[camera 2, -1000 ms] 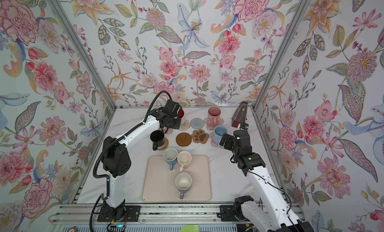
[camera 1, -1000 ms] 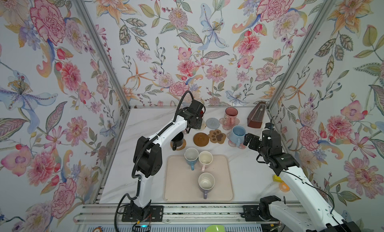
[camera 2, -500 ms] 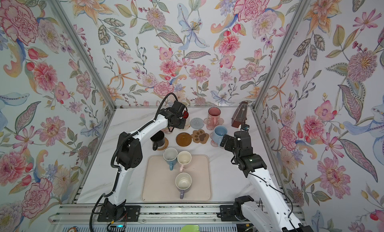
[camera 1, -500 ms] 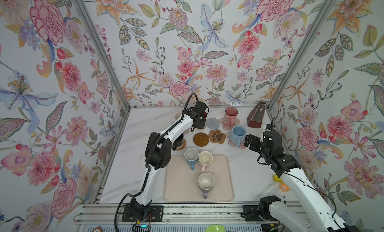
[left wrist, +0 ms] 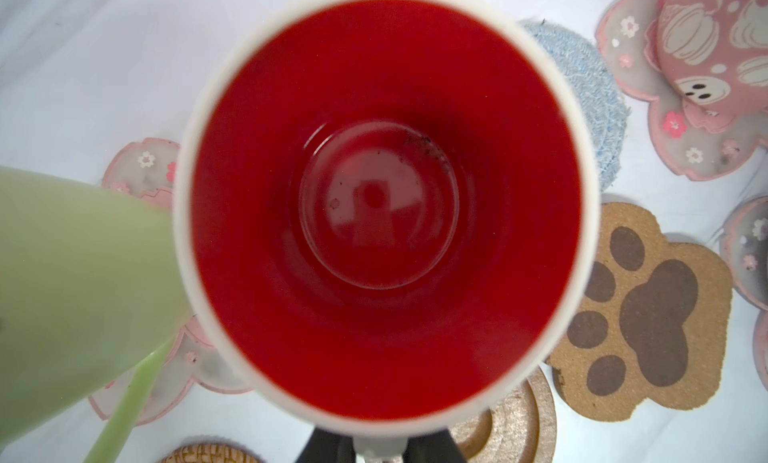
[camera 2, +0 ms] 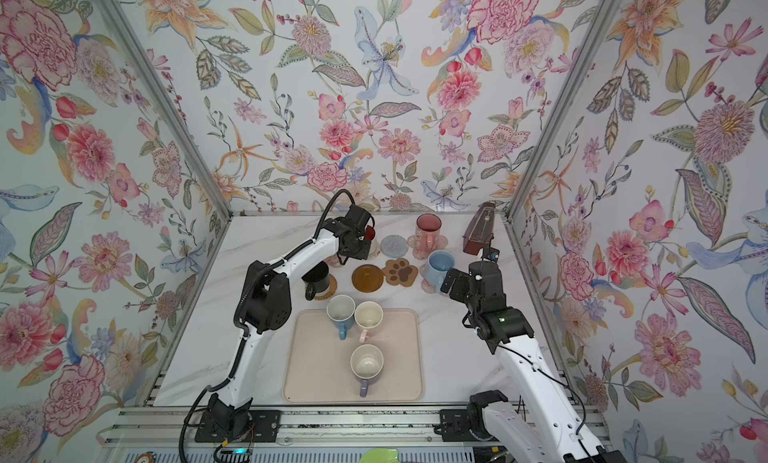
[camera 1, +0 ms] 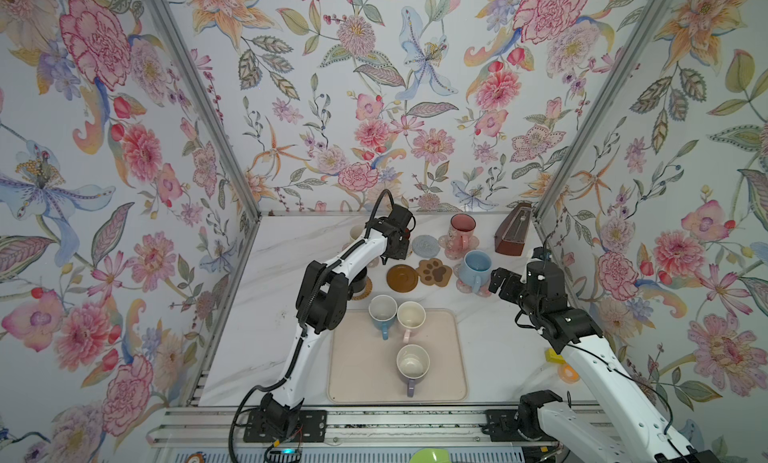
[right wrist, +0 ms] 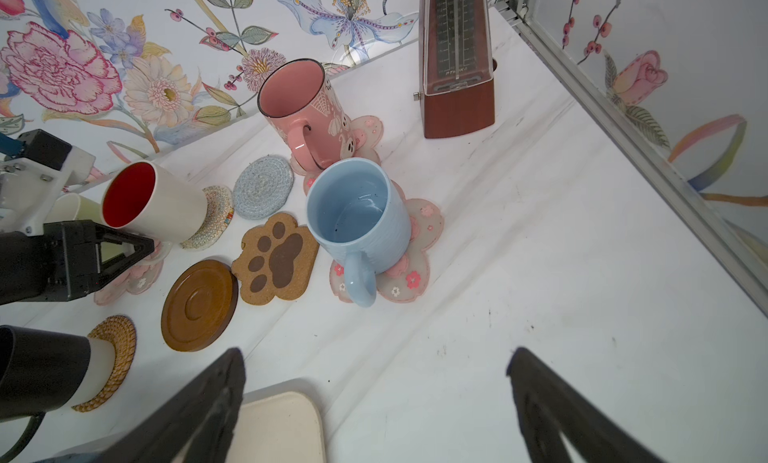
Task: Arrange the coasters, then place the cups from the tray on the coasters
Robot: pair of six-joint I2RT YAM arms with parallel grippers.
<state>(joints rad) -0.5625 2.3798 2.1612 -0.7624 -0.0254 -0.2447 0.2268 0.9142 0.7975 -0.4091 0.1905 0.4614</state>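
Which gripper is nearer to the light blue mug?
Right. The right gripper hangs open just beside the light blue mug; the left gripper, shut on the red-inside mug, is beyond the paw coaster.

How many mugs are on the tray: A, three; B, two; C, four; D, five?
A: the tray holds only the blue mug, the cream mug and the lavender mug.
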